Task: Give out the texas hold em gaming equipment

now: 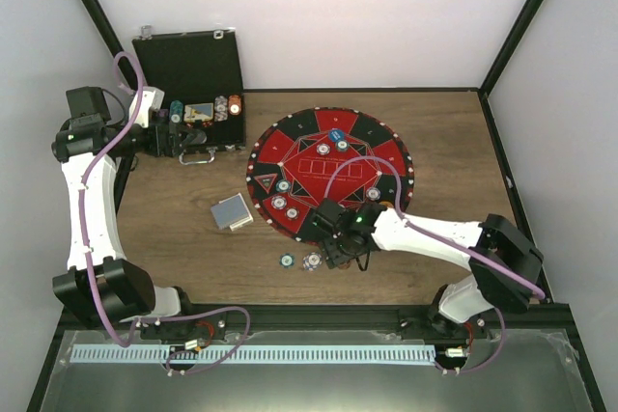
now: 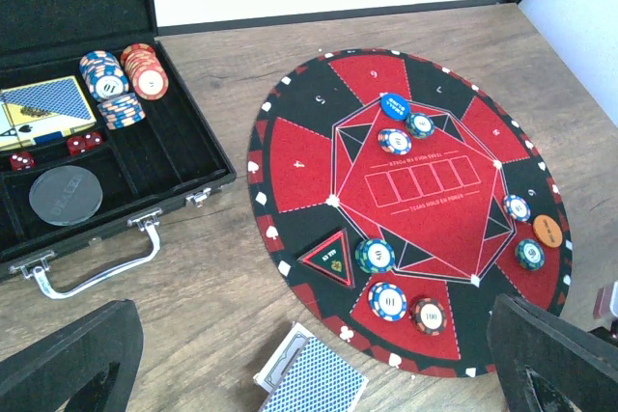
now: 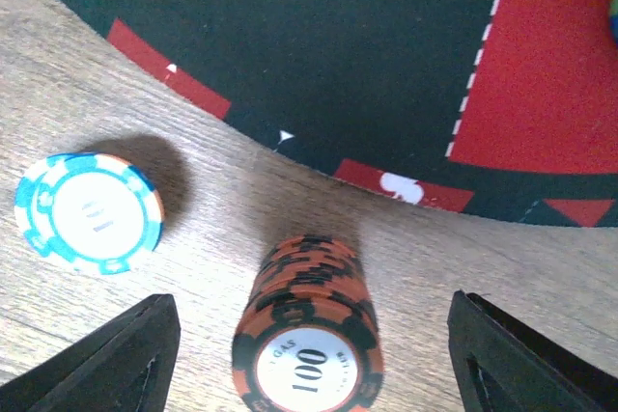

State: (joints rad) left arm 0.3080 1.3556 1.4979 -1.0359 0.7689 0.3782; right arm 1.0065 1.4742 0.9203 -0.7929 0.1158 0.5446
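Finding the right end effector (image 3: 314, 359) spread wide, gripping nothing. Standing between its fingers, untouched by either, a stack of orange-and-black chips (image 3: 307, 330) marked 100 on the counter (image 3: 222, 195). Just beyond its left finger, a blue-and-white chip (image 3: 89, 211); farther ahead, the round mat (image 3: 338, 45). Left end effector (image 2: 309, 364) likewise wide open and empty, above a deck of cards (image 1: 232, 211), black case (image 2: 169, 151) ahead-left.
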